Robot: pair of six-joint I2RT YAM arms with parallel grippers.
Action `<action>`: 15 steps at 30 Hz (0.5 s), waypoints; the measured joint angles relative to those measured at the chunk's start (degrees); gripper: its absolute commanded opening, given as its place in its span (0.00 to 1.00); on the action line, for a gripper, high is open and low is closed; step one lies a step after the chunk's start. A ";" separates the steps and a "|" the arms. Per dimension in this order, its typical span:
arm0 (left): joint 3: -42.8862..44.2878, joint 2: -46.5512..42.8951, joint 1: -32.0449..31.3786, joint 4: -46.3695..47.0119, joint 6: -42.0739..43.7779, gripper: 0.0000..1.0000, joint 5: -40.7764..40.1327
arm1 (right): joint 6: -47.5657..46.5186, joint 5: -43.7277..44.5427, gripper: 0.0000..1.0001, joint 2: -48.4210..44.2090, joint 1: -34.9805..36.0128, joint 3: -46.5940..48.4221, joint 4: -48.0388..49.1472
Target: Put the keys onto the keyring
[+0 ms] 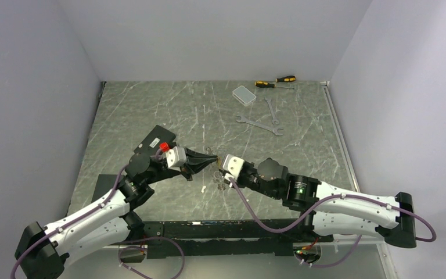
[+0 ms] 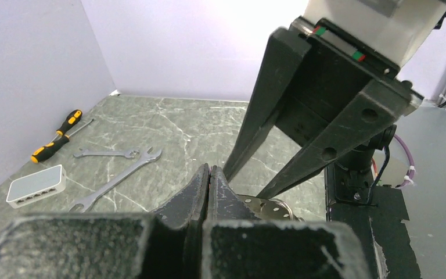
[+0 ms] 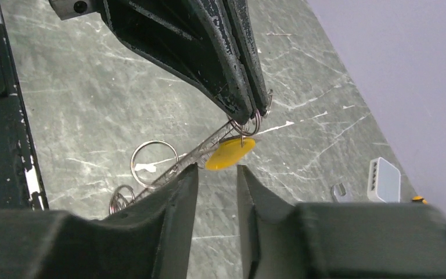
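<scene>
**Top view.** The left gripper [image 1: 211, 158] and right gripper [image 1: 223, 164] meet tip to tip over the middle of the table [image 1: 151, 110], well apart from its walls. Just on the near side of both tips lies a small metal cluster [image 1: 219, 183]. It is probably the silver keys, but it is too small here for us to confirm. Wrenches [image 1: 259, 123], screwdrivers [image 1: 276, 82] and a clear box [image 1: 244, 95] lie well beyond the right tool.

**Left wrist view.** The left tool's fingers [image 2: 194, 195] are pressed together with no gap. The right tool's fingers stand spread directly ahead, their tips nearly at ours.

**Right wrist view.**
- The right tool is released, with nothing between its fingers.
- The left tool is clenched on the wire loop [image 3: 256, 121], held off the table.
- The yellow-headed key [image 3: 230, 153] hangs from that loop, its head just ahead of the right fingertips and in line with their gap.
- A silver blade [image 3: 191, 157] slants from the loop back past one right finger, so the long axis runs oblique to that gap.
- The keyring [image 3: 154, 163] lies beside the blade's lower end, out to that same side.

**Finding.** We judge the right arm to be the free one and the nearer to the ring. There is open table all round. The only tight spot is between the two sets of tips.
</scene>
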 measured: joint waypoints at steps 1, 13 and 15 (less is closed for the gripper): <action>0.04 0.15 0.00 -0.07 0.11 0.00 0.02 | 0.26 0.00 0.48 -0.42 0.00 0.00 -0.50; 1.25 0.94 0.00 -1.42 0.63 0.00 4.94 | 2.34 -0.96 0.60 -10.34 0.00 -1.57 -0.76; 1.25 0.94 0.00 -1.42 0.66 0.00 6.14 | 3.23 -1.90 0.61 -11.15 0.00 -2.14 0.26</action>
